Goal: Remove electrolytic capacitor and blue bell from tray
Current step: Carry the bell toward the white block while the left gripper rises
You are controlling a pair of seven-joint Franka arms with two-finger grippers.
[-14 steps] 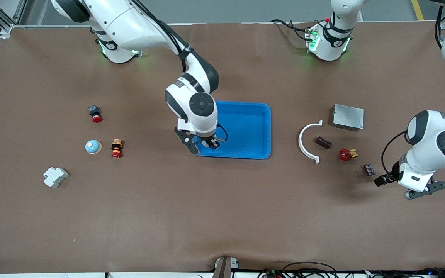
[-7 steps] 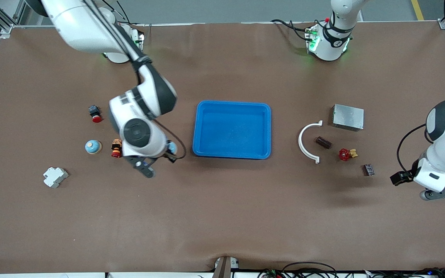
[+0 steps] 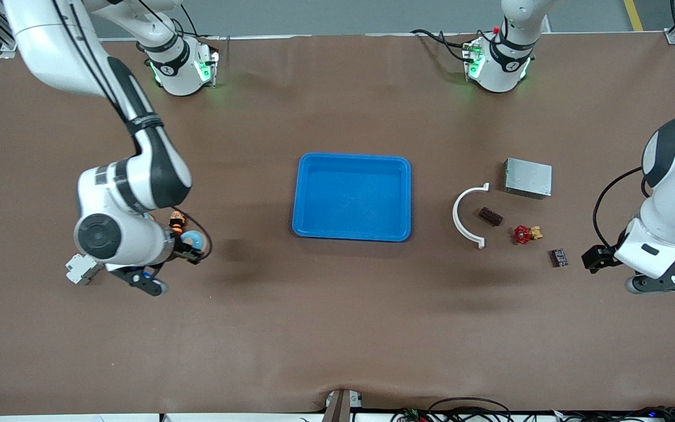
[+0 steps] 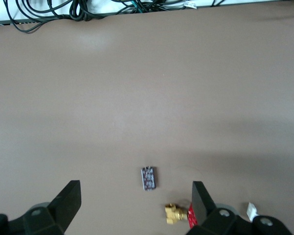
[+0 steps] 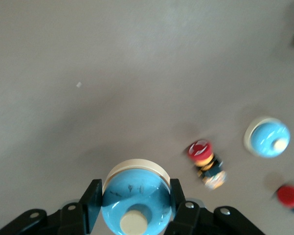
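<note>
My right gripper [image 3: 192, 243] is shut on a blue bell [image 3: 193, 238] with a cream button, held over the table near the right arm's end; the right wrist view shows the bell [image 5: 134, 193] between the fingers [image 5: 94, 198]. A second blue bell [image 5: 267, 137] sits on the table there; the arm hides it in the front view. My left gripper [image 3: 598, 258] is open and empty high in the air, away from a small dark rectangular capacitor [image 3: 559, 257]. In the left wrist view the capacitor [image 4: 148, 177] lies between the spread fingers [image 4: 68, 200].
A blue tray [image 3: 308, 228] sits mid-table. A red valve [image 3: 524, 234], brown block [image 3: 490, 216], white arc [image 3: 463, 220] and grey box [image 3: 528, 177] lie near the capacitor. A red-yellow button [image 3: 177, 220] and white breaker [image 3: 79, 269] lie by the right gripper.
My right arm has swung from the tray's corner toward its own end of the table, carrying the blue bell. My left gripper has risen and moved back from the capacitor and stays open.
</note>
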